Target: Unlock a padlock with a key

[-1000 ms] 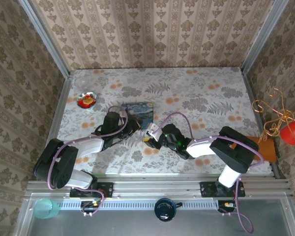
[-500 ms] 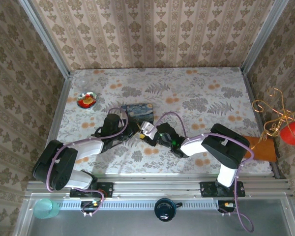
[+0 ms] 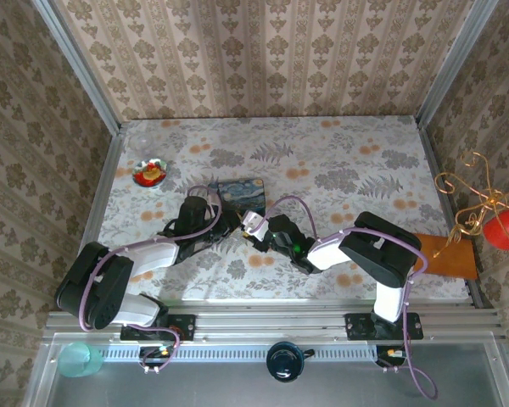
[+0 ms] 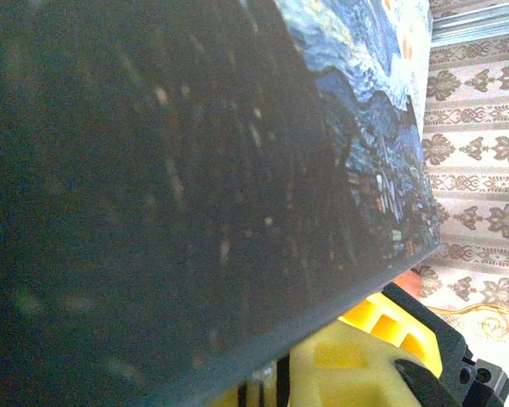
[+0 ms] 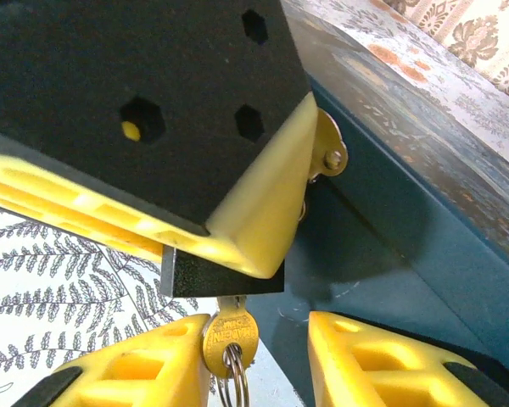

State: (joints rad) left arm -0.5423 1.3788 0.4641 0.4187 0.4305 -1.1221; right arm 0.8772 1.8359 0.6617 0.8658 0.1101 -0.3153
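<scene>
through the right wrist camera i saw the padlock (image 5: pixel 221 277), a small black block, hanging at the front of the starry-night tin (image 5: pixel 390 254), just below its silvery hasp (image 5: pixel 328 155). the brass key (image 5: pixel 229 331) was seated in the padlock's underside. its long axis ran straight down the picture toward my camera, and the key ring (image 5: pixel 232 383) dangled from the head.

the right gripper (image 5: pixel 259 331) had its yellow fingers (image 5: pixel 382 360) partly open, one on each side of the key, gripping nothing. the key head sat right beside the picture-left finger and clear of the other. it showed me its flat face, so i judged that closing would pinch its edges rather than its flats.

the left gripper (image 3: pixel 226 222) reached in from the opposite side, its yellow finger (image 5: pixel 259 225) lying over the padlock's top. it seemed to be clamping something. from above, both grippers met at the tin's near edge, the right one nearer the key.
</scene>
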